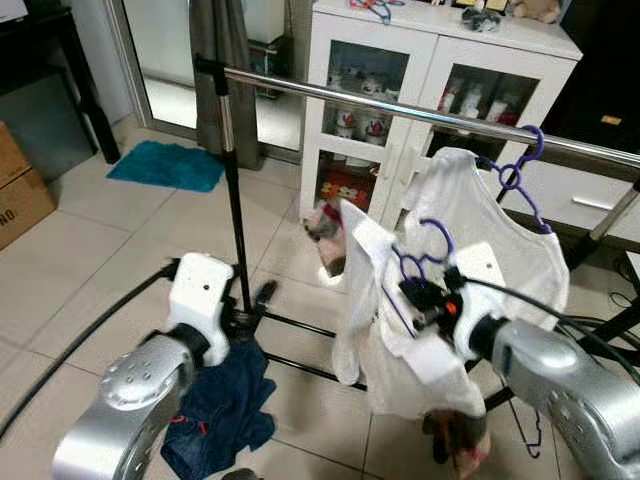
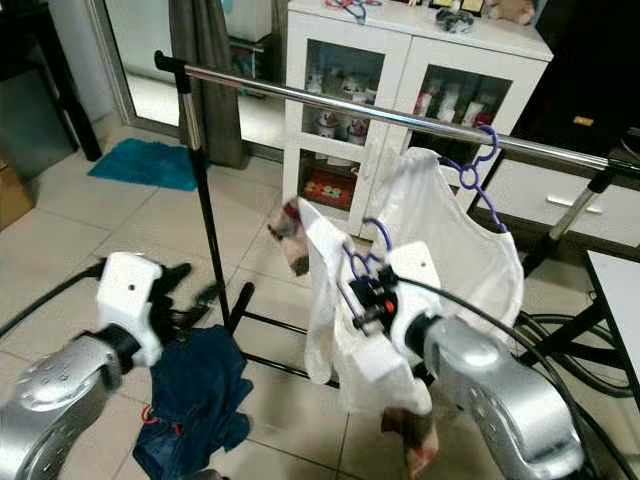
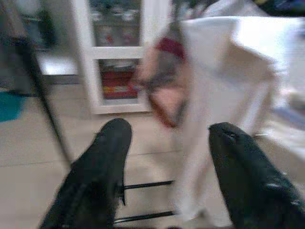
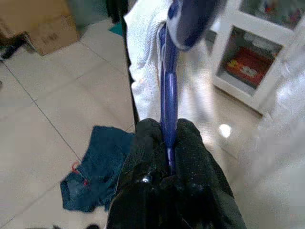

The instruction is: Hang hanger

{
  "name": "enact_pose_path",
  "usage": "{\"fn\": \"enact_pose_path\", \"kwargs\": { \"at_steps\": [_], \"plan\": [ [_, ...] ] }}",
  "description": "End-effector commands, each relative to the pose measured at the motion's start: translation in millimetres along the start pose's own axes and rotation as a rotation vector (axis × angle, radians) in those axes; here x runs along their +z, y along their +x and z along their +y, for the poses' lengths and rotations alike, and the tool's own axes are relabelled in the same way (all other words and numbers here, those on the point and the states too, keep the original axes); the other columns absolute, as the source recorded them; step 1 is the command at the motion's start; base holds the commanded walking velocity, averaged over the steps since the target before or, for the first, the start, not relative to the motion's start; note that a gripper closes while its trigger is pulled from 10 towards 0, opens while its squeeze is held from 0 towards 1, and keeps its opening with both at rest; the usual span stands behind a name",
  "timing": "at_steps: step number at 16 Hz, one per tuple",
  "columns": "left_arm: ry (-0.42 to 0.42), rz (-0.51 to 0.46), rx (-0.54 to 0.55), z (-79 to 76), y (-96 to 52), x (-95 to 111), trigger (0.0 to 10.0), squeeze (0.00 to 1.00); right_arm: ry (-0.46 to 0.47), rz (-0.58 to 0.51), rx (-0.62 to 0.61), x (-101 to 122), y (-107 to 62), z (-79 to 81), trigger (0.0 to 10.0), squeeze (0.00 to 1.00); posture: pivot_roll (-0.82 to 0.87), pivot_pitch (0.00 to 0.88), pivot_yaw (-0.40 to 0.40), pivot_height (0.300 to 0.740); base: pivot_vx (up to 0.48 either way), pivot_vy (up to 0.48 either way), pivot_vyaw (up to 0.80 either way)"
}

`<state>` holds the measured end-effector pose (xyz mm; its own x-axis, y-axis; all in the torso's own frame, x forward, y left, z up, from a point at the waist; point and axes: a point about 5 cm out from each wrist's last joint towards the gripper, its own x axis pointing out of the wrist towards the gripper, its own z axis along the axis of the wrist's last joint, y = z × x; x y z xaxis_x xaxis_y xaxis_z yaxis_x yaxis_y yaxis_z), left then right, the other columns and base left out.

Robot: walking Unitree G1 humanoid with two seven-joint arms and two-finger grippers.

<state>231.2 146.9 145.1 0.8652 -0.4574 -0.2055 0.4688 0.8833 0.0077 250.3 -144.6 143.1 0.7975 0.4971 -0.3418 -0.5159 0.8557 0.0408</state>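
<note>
Two grippers: the right gripper (image 4: pixel 169 143) is clamped on the stiff blue plastic hanger (image 4: pixel 169 86) carrying a limp white shirt (image 1: pixel 385 340), below the chrome rail (image 1: pixel 400 108); the left gripper (image 3: pixel 167 162) is spread, empty. Light, swinging load; the neck grip seems best.

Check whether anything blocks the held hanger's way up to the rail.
Nothing visible does. The right end effector grips the purple hanger carrying a white shirt below the rail. Another shirt on its own hanger hangs further right; the rail to its left is bare.
</note>
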Motion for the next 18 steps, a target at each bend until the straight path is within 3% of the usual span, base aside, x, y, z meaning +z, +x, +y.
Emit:
{"fn": "enact_pose_path", "kwargs": {
  "at_steps": [1, 6, 10, 11, 12, 13, 14, 18],
  "plan": [
    [-0.004, -0.029, -0.074, -4.8, 5.4, 4.9, 10.0, 1.00, -0.009, -0.055, 0.036, 11.5, 2.0, 2.5, 10.0, 0.00, 0.08, 0.000, -0.071, 0.740, 0.000, 0.000, 0.00],
    [-0.041, -0.130, -0.190, -10.9, 41.2, 23.3, 10.0, 1.00, -0.029, -0.106, 0.091, 31.4, 13.8, 6.5, 10.0, 0.00, 0.07, 0.000, -0.076, 0.740, 0.000, 0.000, 0.00],
    [-0.040, -0.176, -0.245, -16.1, 57.3, 32.4, 10.0, 1.00, -0.023, -0.128, 0.121, 37.9, 18.3, 11.2, 10.0, 0.00, 0.07, 0.000, -0.080, 0.740, 0.000, 0.000, 0.00],
    [-0.020, -0.180, -0.249, -15.6, 61.9, 33.1, 10.0, 0.22, -0.017, -0.136, 0.131, 39.6, 19.2, 12.8, 10.0, 0.00, 0.07, 0.000, -0.083, 0.740, 0.000, 0.000, 0.00],
    [-0.006, -0.181, -0.249, -15.3, 64.3, 33.4, 10.0, 0.22, -0.013, -0.141, 0.137, 40.5, 19.6, 13.5, 10.0, 0.00, 0.07, 0.000, -0.083, 0.740, 0.000, 0.000, 0.00],
    [0.010, -0.206, -0.251, -13.9, 70.7, 36.8, 6.6, 0.00, -0.007, -0.156, 0.155, 43.5, 20.3, 15.7, 10.0, 0.00, 0.07, 0.000, -0.082, 0.740, 0.000, 0.000, 0.00],
    [0.019, -0.219, -0.248, -13.0, 73.9, 38.8, 0.0, 0.00, -0.009, -0.160, 0.158, 44.5, 20.4, 15.9, 10.0, 0.00, 0.07, 0.000, -0.081, 0.740, 0.000, 0.000, 0.00],
    [0.024, -0.251, -0.256, -12.2, 81.0, 41.5, 0.0, 0.00, -0.008, -0.170, 0.149, 46.3, 19.7, 13.5, 10.0, 0.00, 0.07, 0.000, -0.076, 0.740, 0.000, 0.000, 0.00]
  ]
}}
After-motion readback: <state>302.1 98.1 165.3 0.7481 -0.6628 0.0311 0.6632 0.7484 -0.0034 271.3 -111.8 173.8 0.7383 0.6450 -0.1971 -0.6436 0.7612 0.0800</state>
